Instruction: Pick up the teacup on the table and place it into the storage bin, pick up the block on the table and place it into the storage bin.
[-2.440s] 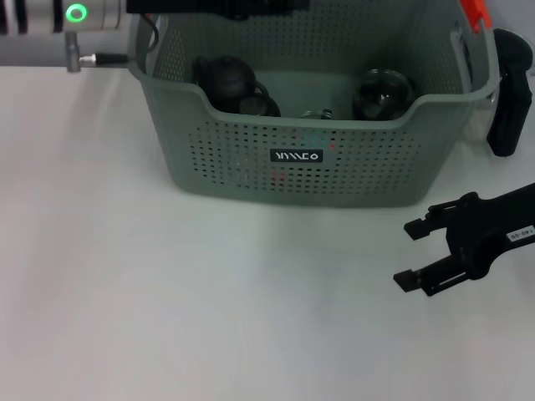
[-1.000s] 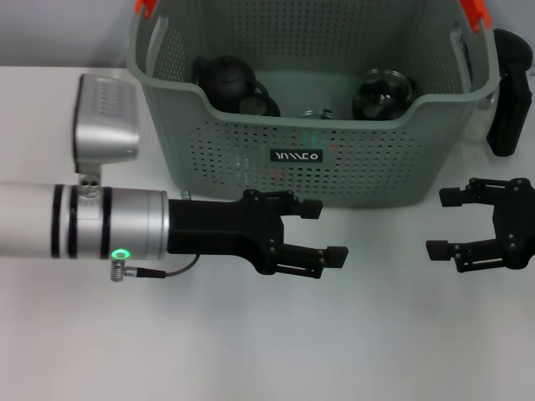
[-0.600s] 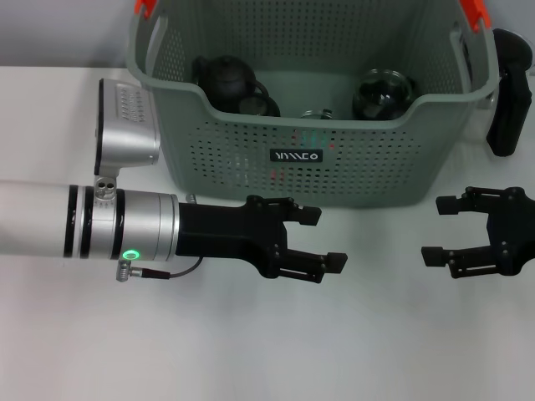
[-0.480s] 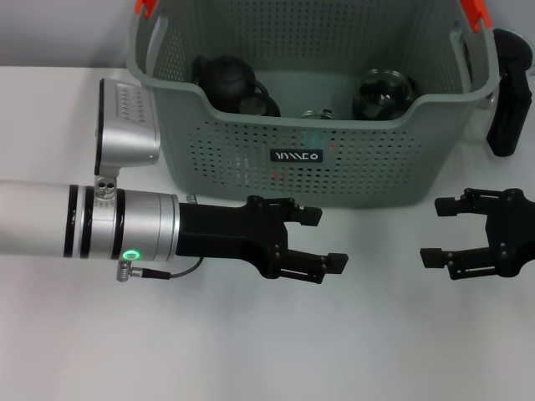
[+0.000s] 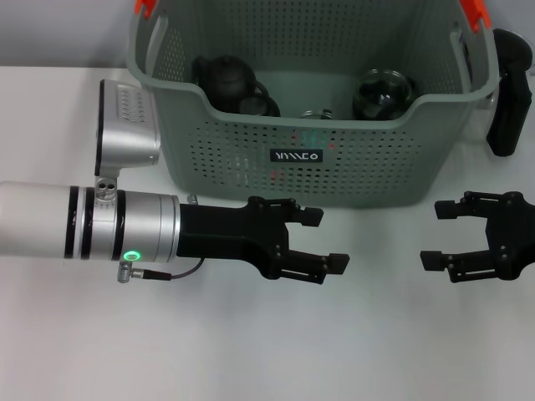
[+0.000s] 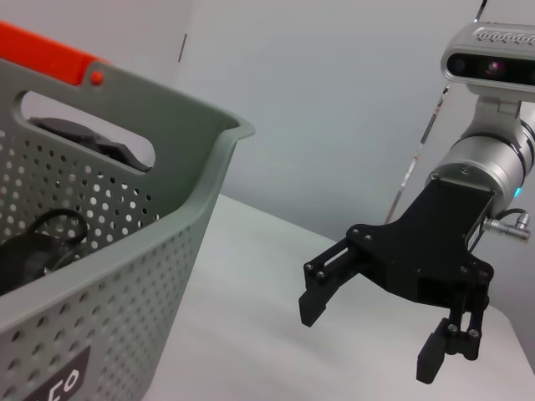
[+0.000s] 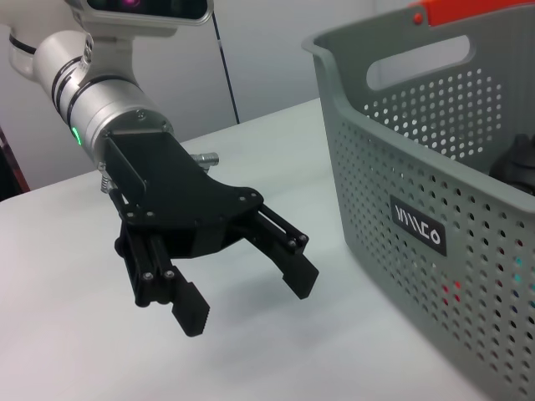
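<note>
Storage bin [image 5: 318,159] sits on my table [image 5: 251,351], with my left gripper [image 5: 322,240] and right gripper [image 5: 440,236] both spread open and empty before it.

The bin [image 6: 125,276] fills the near side of the frame: grey-green perforated wall, curved rim, handle slot with an orange clip [image 6: 46,52] above it. A dark object shows over the rim inside; what it is cannot be told. Part of a black label sits low on the wall. Farther off, the right end effector [image 6: 376,338] hangs over the white surface [image 6: 251,334], empty, fingers [image 6: 330,280] spread apart, well clear of the bin.
</note>
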You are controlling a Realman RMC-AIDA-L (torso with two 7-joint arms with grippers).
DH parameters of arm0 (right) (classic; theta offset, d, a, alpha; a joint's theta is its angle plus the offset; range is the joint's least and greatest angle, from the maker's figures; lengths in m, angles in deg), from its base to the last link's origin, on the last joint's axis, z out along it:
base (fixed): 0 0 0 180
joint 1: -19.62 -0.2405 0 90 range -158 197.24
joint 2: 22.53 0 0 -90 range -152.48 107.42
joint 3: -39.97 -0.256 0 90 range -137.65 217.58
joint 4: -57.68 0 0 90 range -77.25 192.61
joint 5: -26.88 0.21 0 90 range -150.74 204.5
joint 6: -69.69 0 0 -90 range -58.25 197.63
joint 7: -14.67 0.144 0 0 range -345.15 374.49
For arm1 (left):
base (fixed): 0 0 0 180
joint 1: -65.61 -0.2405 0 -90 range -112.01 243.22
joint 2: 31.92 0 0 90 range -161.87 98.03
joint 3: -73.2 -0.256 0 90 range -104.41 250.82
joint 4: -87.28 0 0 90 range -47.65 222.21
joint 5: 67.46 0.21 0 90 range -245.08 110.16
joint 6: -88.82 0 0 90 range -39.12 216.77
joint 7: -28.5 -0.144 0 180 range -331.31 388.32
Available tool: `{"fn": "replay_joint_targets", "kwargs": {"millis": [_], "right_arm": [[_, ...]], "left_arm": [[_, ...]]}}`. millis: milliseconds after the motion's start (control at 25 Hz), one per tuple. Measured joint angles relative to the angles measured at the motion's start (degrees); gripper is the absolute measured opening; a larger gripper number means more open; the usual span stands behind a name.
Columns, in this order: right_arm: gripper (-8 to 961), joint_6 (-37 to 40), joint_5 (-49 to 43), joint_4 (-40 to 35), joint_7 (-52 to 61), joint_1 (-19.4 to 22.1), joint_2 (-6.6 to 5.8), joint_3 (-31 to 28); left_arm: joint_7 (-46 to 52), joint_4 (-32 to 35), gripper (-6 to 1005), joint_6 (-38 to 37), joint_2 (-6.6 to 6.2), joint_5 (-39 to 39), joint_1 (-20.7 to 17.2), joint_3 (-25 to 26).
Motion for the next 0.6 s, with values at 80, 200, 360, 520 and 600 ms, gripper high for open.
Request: {"fn": "replay_joint_targets", "kwargs": {"millis": [80,200,360,520,600], "right_arm": [[931,0.02,0.00,0.01,0.00,0.00,0.00,0.04],[931,0.24,-0.03,0.01,0.00,-0.01,0.00,0.08],[931,0.19,-0.06,0.01,0.00,0.04,0.00,0.08],[931,0.23,-0.08,0.01,0.04,0.02,0.00,-0.02],[931,0.33,-0.09,0.01,0.09,-0.06,0.00,-0.13]], "left_arm": [[0.00,-0.01,877,0.00,0.00,-0.06,0.01,0.09],[0.05,-0.01,877,0.00,0.00,-0.10,0.07,0.24],[0.07,-0.02,877,0.00,0.00,-0.14,0.13,0.19],[0.08,0.10,877,0.00,0.00,-0.16,0.15,0.11],[0.08,0.15,877,0.00,-0.03,-0.16,0.18,0.16]]}}
